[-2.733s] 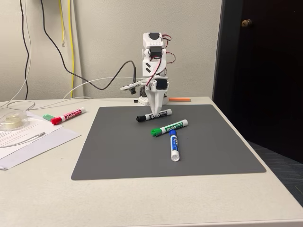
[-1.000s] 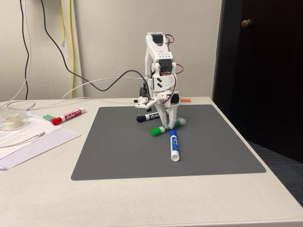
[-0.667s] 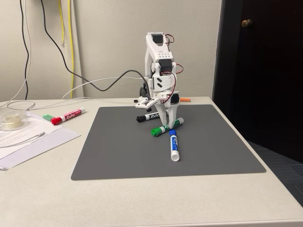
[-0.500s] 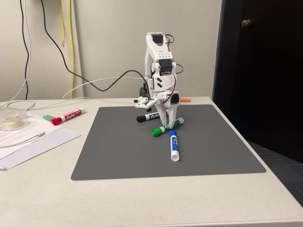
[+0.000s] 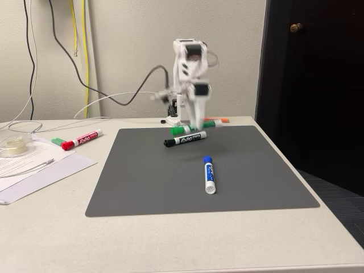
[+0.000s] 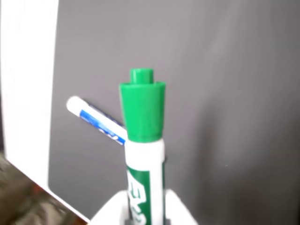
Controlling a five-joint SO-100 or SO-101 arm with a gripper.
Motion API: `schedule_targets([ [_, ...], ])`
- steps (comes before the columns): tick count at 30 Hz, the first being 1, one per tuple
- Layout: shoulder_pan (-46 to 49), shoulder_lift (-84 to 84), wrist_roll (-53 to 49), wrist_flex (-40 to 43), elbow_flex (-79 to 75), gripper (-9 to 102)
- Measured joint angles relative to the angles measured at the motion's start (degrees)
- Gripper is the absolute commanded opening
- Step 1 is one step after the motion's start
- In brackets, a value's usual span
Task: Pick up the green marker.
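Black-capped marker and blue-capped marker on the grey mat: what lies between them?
Only bare grey mat between black-capped marker and blue-capped marker, in the fixed view.

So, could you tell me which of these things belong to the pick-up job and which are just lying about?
Part of the job:
- green marker, clamped and lifted off the mat
- gripper, blurred in the fixed view

Just lying about:
- black marker on the grey mat
- blue marker on the mat
- red marker on the table
- papers
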Motion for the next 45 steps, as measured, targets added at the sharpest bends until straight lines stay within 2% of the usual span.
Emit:
schedule_targets([
  [13, 9.6, 22.2, 6.1, -5.4, 1.0, 0],
  [19, 11.3, 27.2, 8.9, -9.5, 1.3, 0],
  [45, 10.6, 28.2, 10.5, -12.8, 1.3, 0],
])
